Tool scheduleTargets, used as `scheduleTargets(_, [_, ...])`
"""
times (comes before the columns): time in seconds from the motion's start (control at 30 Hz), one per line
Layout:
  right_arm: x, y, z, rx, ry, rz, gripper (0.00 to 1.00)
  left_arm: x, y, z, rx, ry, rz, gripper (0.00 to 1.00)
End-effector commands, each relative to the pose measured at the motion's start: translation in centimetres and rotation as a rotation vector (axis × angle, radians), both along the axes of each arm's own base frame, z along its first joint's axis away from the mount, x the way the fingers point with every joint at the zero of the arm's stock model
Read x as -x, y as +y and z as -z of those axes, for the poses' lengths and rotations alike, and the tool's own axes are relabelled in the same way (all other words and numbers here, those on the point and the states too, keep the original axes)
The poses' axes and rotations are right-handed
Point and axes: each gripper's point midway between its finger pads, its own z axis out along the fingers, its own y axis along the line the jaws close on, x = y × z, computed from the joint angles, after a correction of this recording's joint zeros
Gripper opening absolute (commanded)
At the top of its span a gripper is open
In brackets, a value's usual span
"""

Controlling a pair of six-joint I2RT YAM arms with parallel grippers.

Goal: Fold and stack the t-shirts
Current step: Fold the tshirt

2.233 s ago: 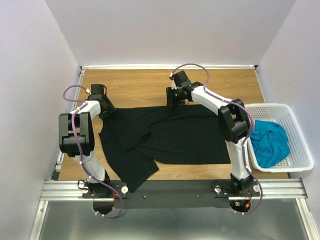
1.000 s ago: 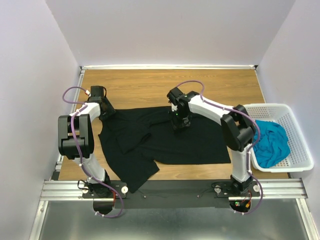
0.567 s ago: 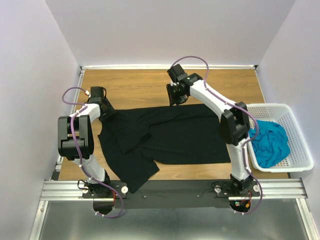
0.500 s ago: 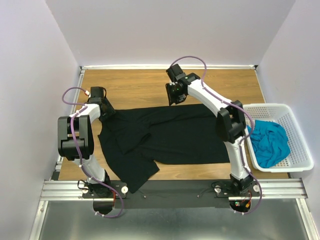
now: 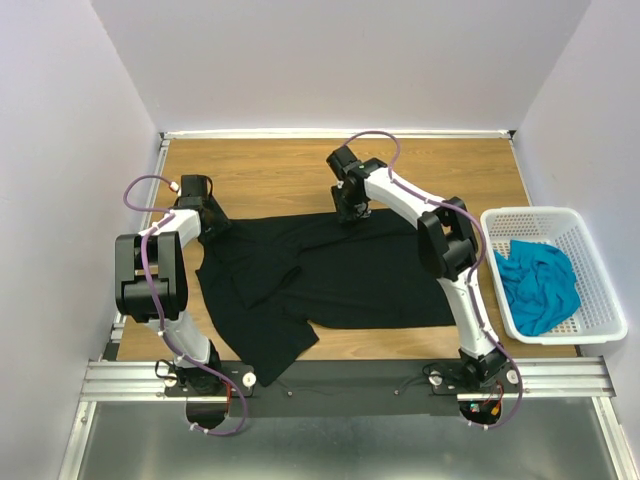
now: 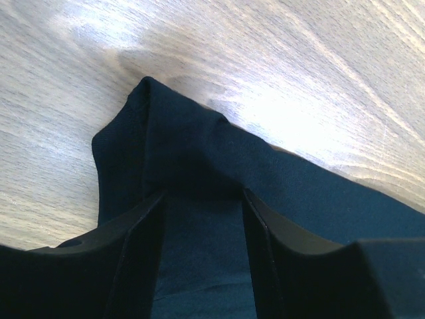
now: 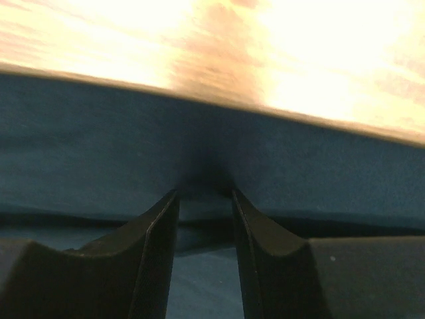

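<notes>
1. The left gripper sits low at the far-left corner of the black shirt. From above, the arm covers its tips, so only the wrist view shows them.
2. There its two dark fingers stand apart, open and pressed down. Cloth lies in the gap, and a bunched corner pokes out past the tips onto bare wood.
3. The right gripper is down near the shirt's far edge, about mid-width. Its wrist view is blurred and glary, but the fingers are open too. They are over the cloth just inside the hem, with a crease right at the tips.
4. The shirt is soft, matte, plain black, spread mostly flat across the middle of the worktop, which is light wood with visible grain. The left side is messy: a flap is folded over on itself, and the near-left corner trails to the worktop's near edge by the left arm's base.
5. Off to the right is a white plastic lattice basket, rectangular, apart from the black shirt. Inside lies the teal shirt, crumpled in a heap. I can't make out how it lies.
</notes>
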Motion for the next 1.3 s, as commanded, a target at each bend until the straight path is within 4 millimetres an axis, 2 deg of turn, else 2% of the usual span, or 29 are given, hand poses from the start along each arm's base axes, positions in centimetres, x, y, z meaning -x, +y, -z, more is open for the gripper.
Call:
scheduleTargets(0.0, [1.8, -1.3, -0.3, 0.054, 0.028, -0.004, 0.45, 1.4, 0.9, 1.1, -0.045, 0.056, -0.009, 0.57])
scheduleTargets(0.17, [3.1, -2.2, -0.2, 0.070, 0.057, 0.004, 0.45, 1.7, 0.9, 1.4, -0.043, 0.065, -0.008, 0.57])
scheduleTargets(0.4, [4.2, -2.9, -1.9, 0.072, 0.068, 0.012, 0.44, 1.6, 0.9, 1.4, -0.044, 0.065, -0.010, 0.57])
scheduleTargets(0.5, [5.4, -3.2, -2.0, 0.066, 0.096, 0.018, 0.44, 1.6, 0.9, 1.4, -0.043, 0.065, -0.011, 0.57])
scheduleTargets(0.67, [8.4, -4.4, -0.6, 0.076, 0.169, 0.040, 0.44, 1.7, 1.0, 1.6, -0.046, 0.071, -0.015, 0.57])
scheduleTargets(0.9, [10.8, -4.9, -1.2, 0.017, 0.148, 0.082, 0.43, 1.7, 1.1, 1.5, -0.050, 0.070, -0.017, 0.57])
scheduleTargets(1.03, [9.5, -5.8, -2.6, 0.025, 0.053, 0.092, 0.38, 1.2, 1.0, 0.5, -0.048, 0.053, -0.014, 0.60])
scheduleTargets(1.13, [7.4, -6.5, -4.7, -0.024, -0.024, 0.126, 0.39, 0.6, 1.3, -1.5, -0.059, 0.017, -0.024, 0.64])
scheduleTargets(1.17, [6.1, -7.3, -5.7, -0.054, -0.063, 0.156, 0.39, 0.7, 1.4, -2.6, -0.066, 0.001, -0.028, 0.65])
scheduleTargets(1.27, [4.4, -9.0, -6.2, -0.106, -0.095, 0.206, 0.41, 0.8, 1.7, -5.0, -0.083, -0.043, -0.045, 0.70])
